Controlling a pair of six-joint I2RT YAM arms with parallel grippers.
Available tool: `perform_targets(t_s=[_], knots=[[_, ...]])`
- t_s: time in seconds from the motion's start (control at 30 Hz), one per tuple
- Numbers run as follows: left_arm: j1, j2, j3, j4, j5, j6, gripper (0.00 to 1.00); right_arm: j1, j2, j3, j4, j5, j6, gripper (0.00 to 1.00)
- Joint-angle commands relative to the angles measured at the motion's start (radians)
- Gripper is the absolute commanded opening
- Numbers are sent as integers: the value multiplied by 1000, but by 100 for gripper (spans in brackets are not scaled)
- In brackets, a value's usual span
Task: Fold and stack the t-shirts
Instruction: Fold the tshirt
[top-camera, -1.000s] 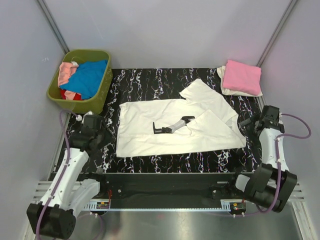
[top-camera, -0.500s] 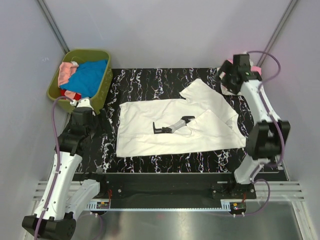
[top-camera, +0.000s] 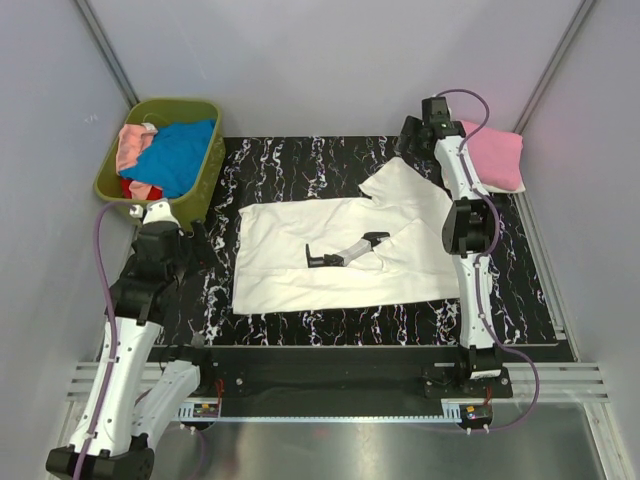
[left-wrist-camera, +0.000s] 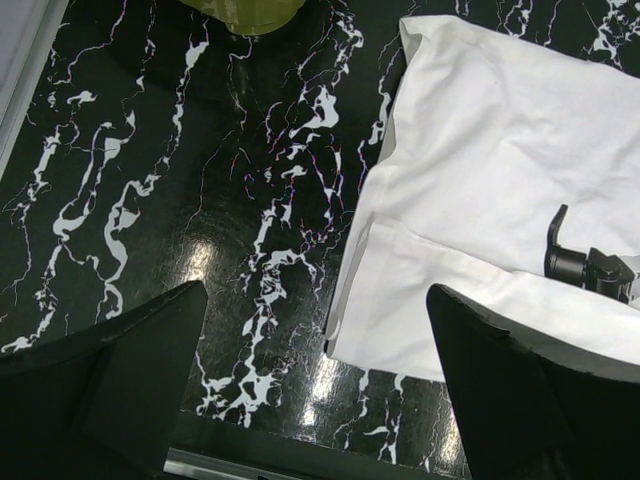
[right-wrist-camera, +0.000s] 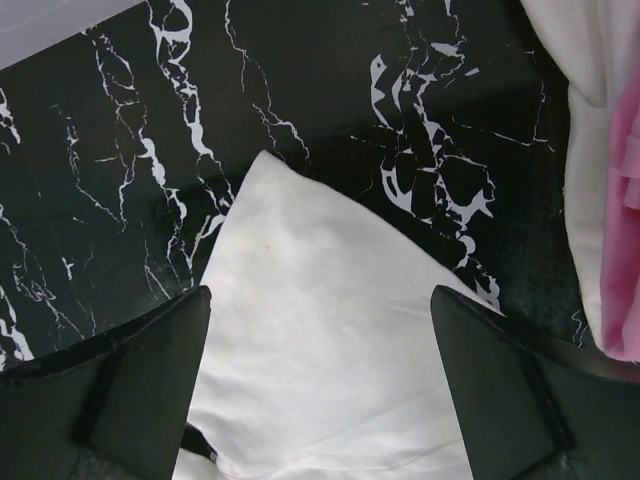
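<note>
1. While the limp white t-shirt (top-camera: 290, 265) lies flat right of the olive plastic basket (top-camera: 190, 205), the right arm (top-camera: 465, 225) has swung out to its far sleeve.
2. Left fingers (left-wrist-camera: 110, 390) spread over glossy marbled counter (left-wrist-camera: 150, 200) below the basket.
3. Right fingers (right-wrist-camera: 120, 390) spread above the pointed sleeve tip.

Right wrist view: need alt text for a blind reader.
A pointed corner of a white t-shirt lies on the black marbled table, framed between the open right gripper's two dark fingers. At the right edge, a folded pink t-shirt lies over a cream t-shirt.
</note>
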Motion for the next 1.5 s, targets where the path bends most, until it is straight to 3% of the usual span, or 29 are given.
perform_targets(t_s=[0.0, 0.1, 0.23, 0.37, 0.53, 0.77, 0.9, 0.93, 1.0, 1.03, 1.13, 1.3, 1.47], knots=[[9, -21, -8, 47, -30, 11, 99, 3, -7, 16, 132, 37, -45, 97], [12, -33, -11, 47, -33, 13, 99, 8, 91, 134, 140, 31, -45, 96], [12, -36, -13, 50, -38, 11, 99, 14, 118, 89, 270, 0, 0, 96], [14, -31, -13, 48, -44, 7, 99, 18, 211, 170, 289, -35, 56, 95], [26, -39, -14, 48, -43, 8, 99, 43, 242, 147, 324, -93, 102, 90], [40, -45, -16, 53, -33, 10, 99, 52, 234, 107, 295, -103, 136, 71], [43, -50, -16, 53, -32, 10, 99, 54, 207, 67, 264, -86, 128, 55], [43, -50, -18, 53, -32, 11, 99, 52, 199, 40, 269, -71, 123, 43], [44, -50, -16, 54, -32, 11, 99, 52, 184, 29, 270, -57, 111, 32], [47, -48, -16, 54, -32, 11, 99, 54, 182, 27, 267, -55, 108, 19], [50, -48, -16, 51, -32, 11, 99, 51, 179, 29, 266, -32, 94, 0], [54, -50, -18, 54, -32, 11, 99, 51, 148, -6, 290, -18, 77, 0], [58, -50, -16, 54, -32, 11, 99, 51, 15, -134, 394, 3, 62, 0]])
